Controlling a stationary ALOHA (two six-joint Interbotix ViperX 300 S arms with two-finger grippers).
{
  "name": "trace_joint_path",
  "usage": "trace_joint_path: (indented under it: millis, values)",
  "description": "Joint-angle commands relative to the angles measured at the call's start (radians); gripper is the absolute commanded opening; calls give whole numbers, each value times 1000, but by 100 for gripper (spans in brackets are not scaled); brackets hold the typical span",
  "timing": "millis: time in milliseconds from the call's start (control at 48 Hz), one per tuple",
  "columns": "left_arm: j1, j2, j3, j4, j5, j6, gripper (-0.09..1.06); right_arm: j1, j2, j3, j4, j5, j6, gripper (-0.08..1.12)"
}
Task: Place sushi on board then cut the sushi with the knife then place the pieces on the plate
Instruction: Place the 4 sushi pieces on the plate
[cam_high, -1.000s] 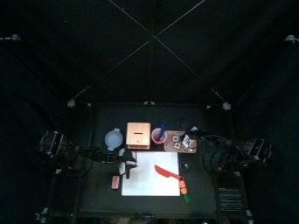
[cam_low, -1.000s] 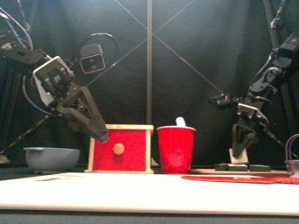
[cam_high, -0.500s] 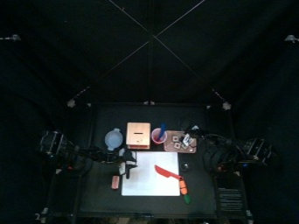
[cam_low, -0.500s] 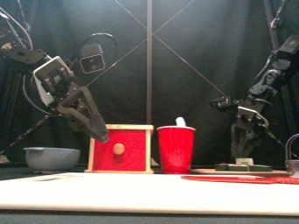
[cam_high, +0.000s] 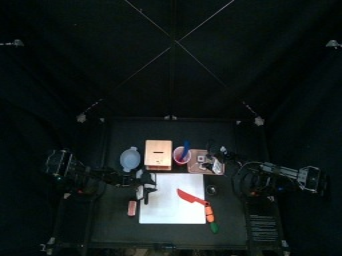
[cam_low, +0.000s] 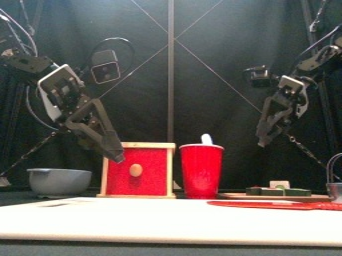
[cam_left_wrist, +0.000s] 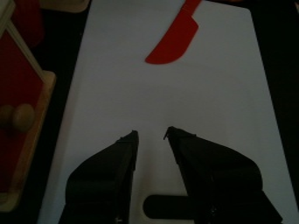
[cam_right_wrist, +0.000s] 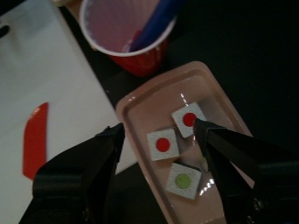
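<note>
Four sushi pieces lie in the pink tray (cam_right_wrist: 177, 91): two with red centres (cam_right_wrist: 163, 145) (cam_right_wrist: 190, 119) and two with green centres (cam_right_wrist: 184, 181). In the front view they show as a low dark green row (cam_low: 279, 189). My right gripper (cam_right_wrist: 158, 130) hangs open above them with nothing held, well clear of the table (cam_low: 265, 138). The red knife (cam_high: 195, 201) lies flat on the white board (cam_high: 171, 210). My left gripper (cam_left_wrist: 151, 135) hovers over the board's left part, jaws a narrow gap apart and empty.
Behind the board stand the red cup (cam_low: 202, 170) with a blue knife (cam_right_wrist: 158, 16), the wooden box with its red drawer front (cam_low: 139, 168), and the blue-grey bowl (cam_low: 59, 181) at the left. The tray sits right of the cup.
My right gripper has lifted from low over the tray to well above it, leaving the sushi pieces in the tray. The left arm has not moved.
</note>
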Motion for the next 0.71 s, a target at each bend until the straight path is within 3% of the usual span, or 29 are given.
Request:
trace_joint_path:
  millis: [21,188,396,708]
  values:
    - [2,-21,-11,2,-3,2,74,38,-31,-21,3,-5,-2,94]
    - [3,-41,-6,3,2,2,74,126,-60,-20,3,-5,-2,94]
    - [3,-81,11,2,40,0,74,229,-52,-3,3,-55,-2,94]
    - [8,-94,43,2,60,0,74,236,-29,-9,3,-103,-2,94]
